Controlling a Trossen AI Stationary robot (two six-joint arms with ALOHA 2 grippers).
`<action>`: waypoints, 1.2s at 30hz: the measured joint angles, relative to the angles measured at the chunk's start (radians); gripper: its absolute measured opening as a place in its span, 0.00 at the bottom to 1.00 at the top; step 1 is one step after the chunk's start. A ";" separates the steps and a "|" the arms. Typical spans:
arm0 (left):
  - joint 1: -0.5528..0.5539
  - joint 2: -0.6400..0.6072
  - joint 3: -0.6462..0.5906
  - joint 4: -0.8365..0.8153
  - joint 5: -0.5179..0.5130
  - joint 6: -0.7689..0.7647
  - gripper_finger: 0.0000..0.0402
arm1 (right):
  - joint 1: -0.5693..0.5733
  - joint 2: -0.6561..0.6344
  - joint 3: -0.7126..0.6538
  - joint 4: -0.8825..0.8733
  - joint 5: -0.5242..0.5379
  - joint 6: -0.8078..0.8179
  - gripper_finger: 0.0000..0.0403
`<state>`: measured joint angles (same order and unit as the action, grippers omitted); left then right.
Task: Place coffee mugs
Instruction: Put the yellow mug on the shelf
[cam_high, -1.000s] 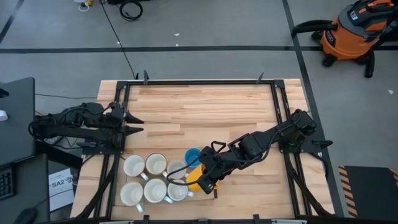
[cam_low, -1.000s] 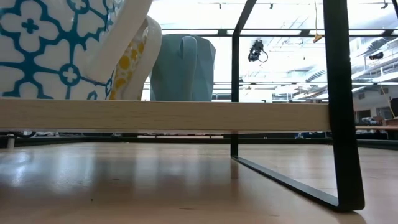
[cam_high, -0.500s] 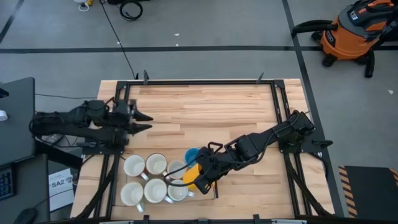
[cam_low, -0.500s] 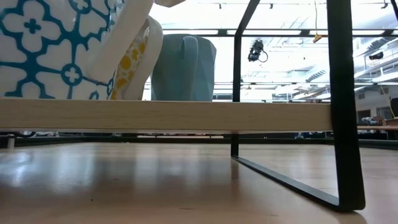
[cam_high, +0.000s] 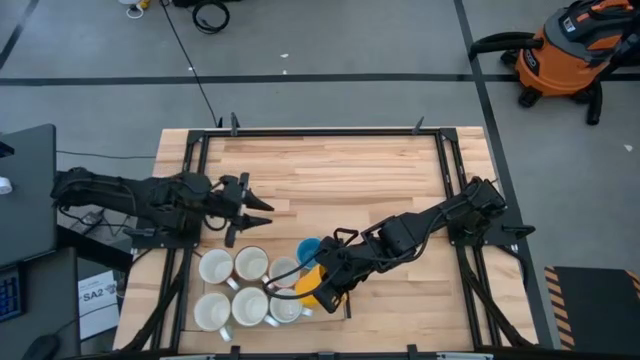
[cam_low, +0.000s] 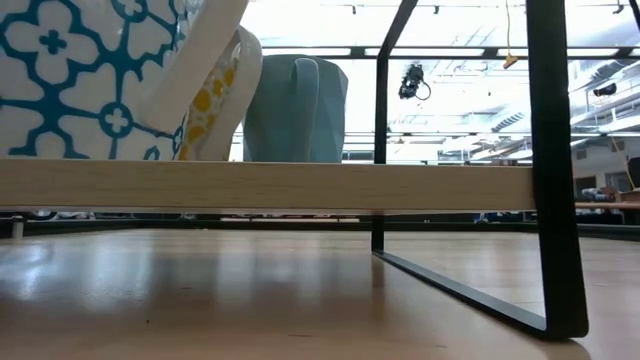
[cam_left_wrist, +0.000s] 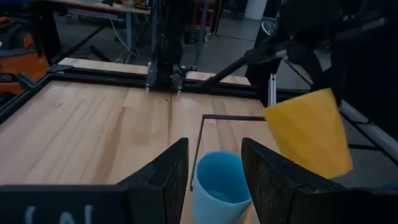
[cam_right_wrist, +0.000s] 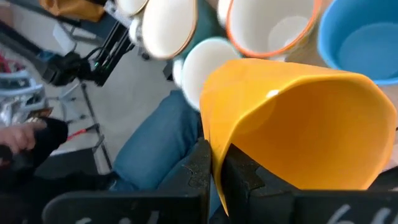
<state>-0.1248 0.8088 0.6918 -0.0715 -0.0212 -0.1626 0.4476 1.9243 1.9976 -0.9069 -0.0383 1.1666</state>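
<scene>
The coffee mugs, small round ceramic cups, are gathered near the front edge of the pale wooden slatted table (cam_high: 330, 170), left of its middle in the high view. Six white or pale mugs are seen there in two rows: a white mug (cam_high: 215, 267), a brown-rimmed mug with white inside (cam_high: 251, 264) and a pale grey mug (cam_high: 284, 272) in the back row, and two more white mugs (cam_high: 212, 311) (cam_high: 249, 306) in the front row, with another pale one (cam_high: 287, 308) partly hidden at the end of it. A light blue mug (cam_high: 309, 250) (cam_left_wrist: 217, 190) stands just behind and to the right of this cluster.

The orange-yellow mug (cam_high: 314, 285) (cam_right_wrist: 298, 121) (cam_left_wrist: 309, 130) is held tilted above the right end of the cluster, beside the blue mug. Its rim wall is pinched between the closed fingers of the right gripper (cam_high: 330, 290) (cam_right_wrist: 214, 167), one finger inside the mug and one outside, as shown in the right wrist view.

The left gripper (cam_high: 258, 211) (cam_left_wrist: 214, 171) is held over the table just behind the back row of mugs, its fingers parted and nothing between them; in the left wrist view the blue mug is seen beyond the gap.

In the low view a blue-and-white patterned mug (cam_low: 90, 75) and a pale blue-grey faceted mug (cam_low: 295, 108) are seen on a wooden board, beside a black metal frame (cam_low: 550, 160). In the right wrist view a person's blue-clad leg (cam_right_wrist: 155, 149) is visible beyond the table edge.
</scene>
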 joint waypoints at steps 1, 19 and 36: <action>-0.003 0.004 0.000 0.000 0.000 0.001 0.39 | 0.002 -0.004 0.000 0.000 -0.011 -0.005 0.06; -0.004 0.003 0.000 0.002 0.000 -0.005 0.39 | 0.153 -0.162 0.000 -0.178 -0.036 0.001 0.06; -0.004 0.003 0.000 0.000 0.000 -0.009 0.39 | 0.232 -0.135 -0.232 -0.500 0.219 0.332 0.07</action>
<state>-0.1287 0.8116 0.6918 -0.0716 -0.0212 -0.1711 0.6799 1.7897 1.7651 -1.4072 0.1803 1.4981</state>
